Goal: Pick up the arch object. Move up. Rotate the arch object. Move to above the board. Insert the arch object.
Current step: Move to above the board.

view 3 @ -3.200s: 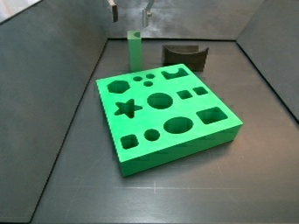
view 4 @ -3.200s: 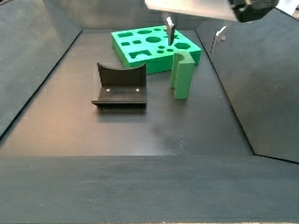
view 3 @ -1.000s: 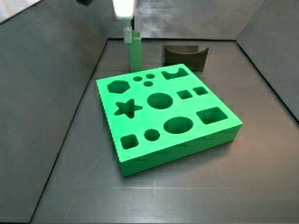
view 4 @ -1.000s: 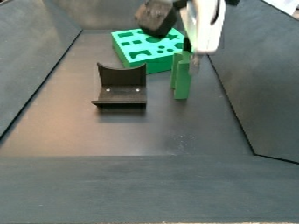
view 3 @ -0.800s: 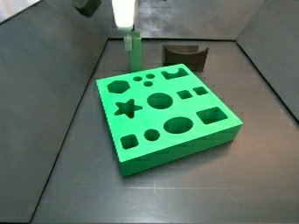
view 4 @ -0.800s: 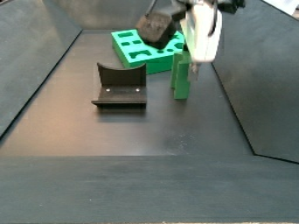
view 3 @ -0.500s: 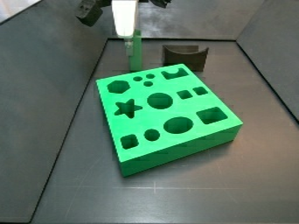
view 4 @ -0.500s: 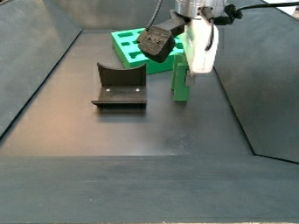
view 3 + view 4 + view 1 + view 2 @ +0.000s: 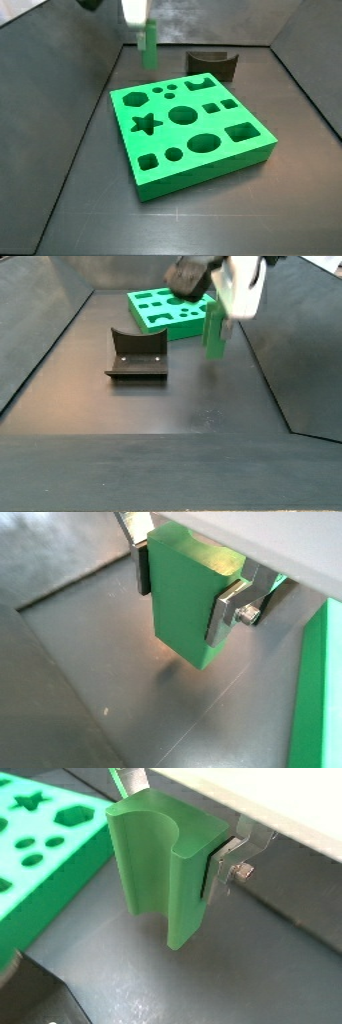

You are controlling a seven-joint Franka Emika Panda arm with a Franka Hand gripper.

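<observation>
- board [image 9: 191, 128] lies flat on the worktop floor in the middle of a side view, every cut-out empty.
- arch object [image 9: 147, 40] now hangs clear of the floor behind the board's far corner; half a second ago it stood on it, so the lift has begun.
- end effector [image 9: 183, 587] pinches the arch object between its silver plates, upright in both wrist views.
- fixture [image 9: 214, 64] sits apart, further right; rotation and insertion are likely still ahead.
</observation>
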